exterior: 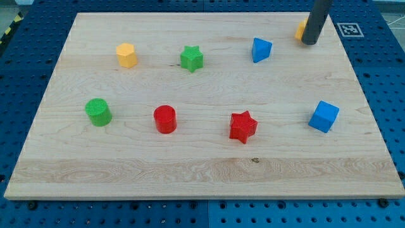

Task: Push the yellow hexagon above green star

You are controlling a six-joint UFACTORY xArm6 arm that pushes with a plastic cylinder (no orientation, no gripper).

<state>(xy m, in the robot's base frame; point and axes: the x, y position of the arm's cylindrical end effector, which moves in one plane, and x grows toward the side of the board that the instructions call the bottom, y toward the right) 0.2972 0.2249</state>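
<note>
Wooden board: yellow hexagon upright.

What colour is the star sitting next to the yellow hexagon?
Green. The star shows clearly in the camera view, to the right of the yellow hexagon.

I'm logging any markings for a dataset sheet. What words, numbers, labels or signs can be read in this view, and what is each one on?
No words, brand names or numbers can be read anywhere.
Square black-and-white fiducial marker: a coded pattern, no letters, on the blue perforated table by the light wooden board, at the view's top right.
Yellow-and-black hazard stripe: at the view's top left edge, no text.
The coloured blocks carry no markings.
</note>
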